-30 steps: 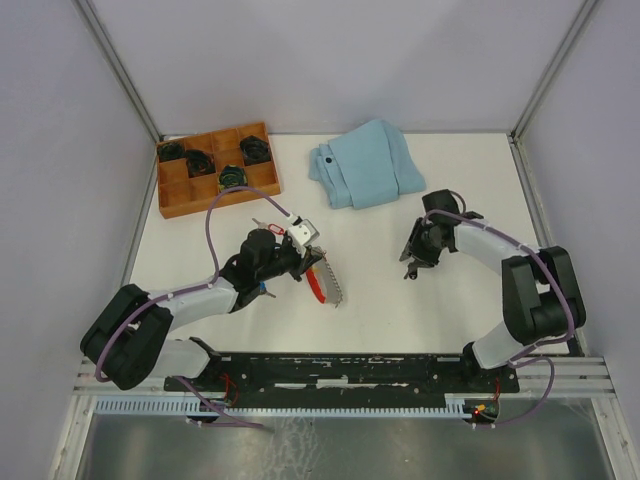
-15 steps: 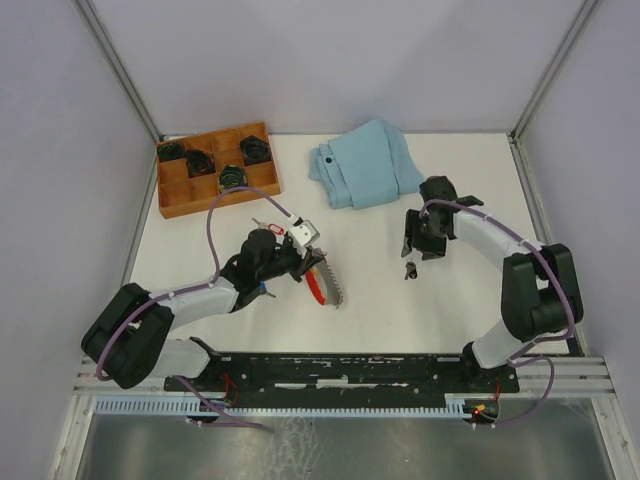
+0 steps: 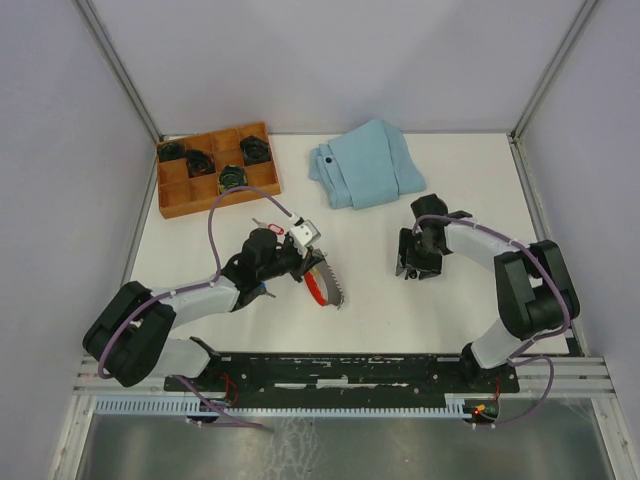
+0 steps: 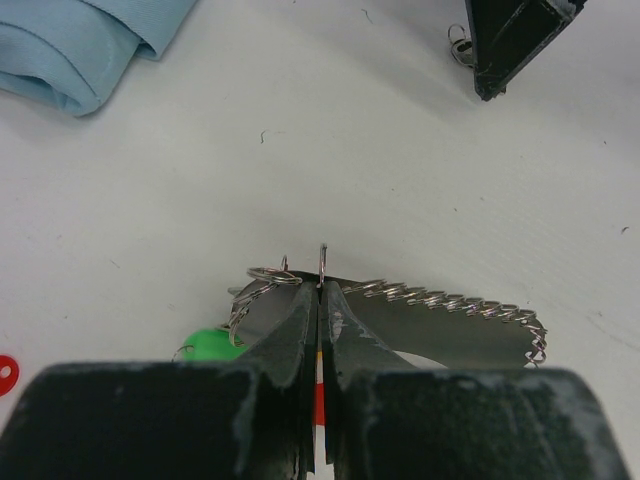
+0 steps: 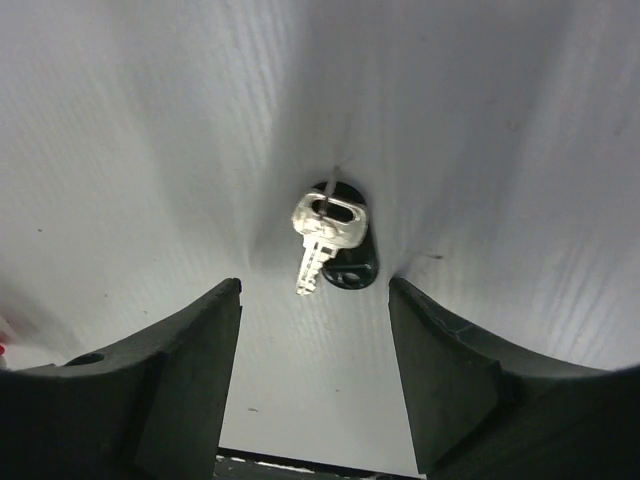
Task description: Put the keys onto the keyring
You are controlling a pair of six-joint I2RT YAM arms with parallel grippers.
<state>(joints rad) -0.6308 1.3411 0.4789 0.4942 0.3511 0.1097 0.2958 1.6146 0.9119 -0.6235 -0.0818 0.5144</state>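
Observation:
My left gripper [image 3: 305, 262] [image 4: 320, 292] is shut on the keyring [image 3: 326, 287], a red curved strip edged with silvery loops [image 4: 450, 300]. One loop stands edge-on between its fingertips. A green key tag [image 4: 214, 346] hangs under the strip's left end. My right gripper [image 3: 412, 260] [image 5: 315, 292] stands open just above the table. A silver key [image 5: 322, 238] with a dark tag [image 5: 350, 268] lies on the table between and just ahead of its fingers, touching neither. The same key's ring [image 4: 460, 45] shows beside a right finger [image 4: 510, 35] in the left wrist view.
A wooden compartment tray [image 3: 170, 198] with dark items stands at the back left. A folded light-blue cloth [image 3: 365, 165] [image 4: 80, 45] lies at the back centre. A small red piece [image 3: 277, 229] lies on the table just behind the left gripper.
The right gripper opened and left the key on the table, drew back a little, then came down over it again with jaws wider. The left arm has not moved.

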